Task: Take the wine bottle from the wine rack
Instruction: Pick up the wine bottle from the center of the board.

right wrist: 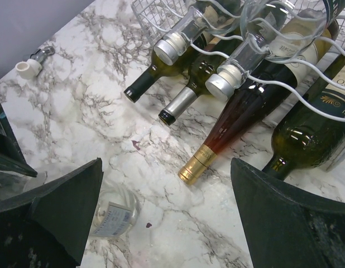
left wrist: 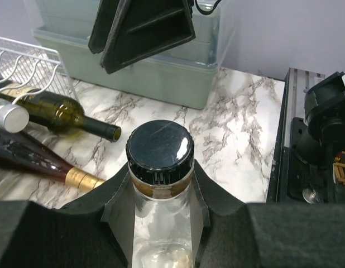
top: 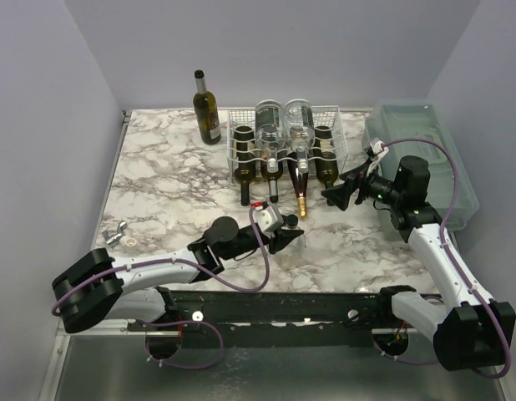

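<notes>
Nearest, toward the middle of the near edge of the veined marble tabletop (top: 158, 184), the left hand (top: 285, 241) is clamped on the neck of a clear glass wine bottle (left wrist: 161, 223) with a ribbed black cap (left wrist: 159, 146). Beyond it, the right hand (top: 337, 195) hovers spread wide, holding nothing. At the far edge sits the white wavy-wire wine rack (top: 329, 117), apart from the wine bottle, cradling dark and clear bottles (right wrist: 245, 109).

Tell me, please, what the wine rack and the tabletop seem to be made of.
The wine rack looks like white-coated metal wire: thin, glossy, bent rods in a grid. The tabletop looks like marble or a marble-print laminate: white with grey veining, a soft sheen; which one, I cannot tell.
</notes>
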Tool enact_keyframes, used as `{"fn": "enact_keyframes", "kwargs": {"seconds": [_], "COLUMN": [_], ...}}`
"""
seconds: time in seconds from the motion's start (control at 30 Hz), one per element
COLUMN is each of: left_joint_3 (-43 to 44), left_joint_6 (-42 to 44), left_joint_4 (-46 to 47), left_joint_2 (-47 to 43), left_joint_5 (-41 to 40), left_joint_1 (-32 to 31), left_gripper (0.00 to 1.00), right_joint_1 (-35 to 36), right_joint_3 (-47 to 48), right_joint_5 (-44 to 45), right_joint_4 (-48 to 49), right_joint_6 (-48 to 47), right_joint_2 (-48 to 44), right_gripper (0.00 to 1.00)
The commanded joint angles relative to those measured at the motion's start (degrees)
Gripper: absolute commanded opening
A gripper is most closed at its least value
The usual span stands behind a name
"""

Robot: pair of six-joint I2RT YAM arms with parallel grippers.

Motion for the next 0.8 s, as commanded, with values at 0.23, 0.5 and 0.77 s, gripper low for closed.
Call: {"fn": "enact_keyframes", "kwargs": {"seconds": [0.23,0.5,0.77], "left_joint_3": [1.53,3.04,5.07], "left_joint_6": [-4.80,-3.47,-1.38], "left_joint_4": [-12.86,-26.12,-33.53], "left_joint_2": [-19.66,-29.59,-34.67], "left_joint_5": [-6.40,-12.02,-13.97], "left_joint_1": [3.10,7.09,13.79], "left_gripper": [0.00,0.00,0.00], "right_joint_1": [-0.16,-0.16,-0.16], "right_joint_3": [-0.36,-0.43,-0.46], "right_joint_5": [-1.10,-0.93,-0.77], "right_joint_4": [-0.75,-0.73,-0.77], "right_joint_6": [-0.98,-1.01,-1.01], "right_joint_2": [-0.78,-0.82,-0.74], "right_gripper": [1.00,1.00,0.99]}}
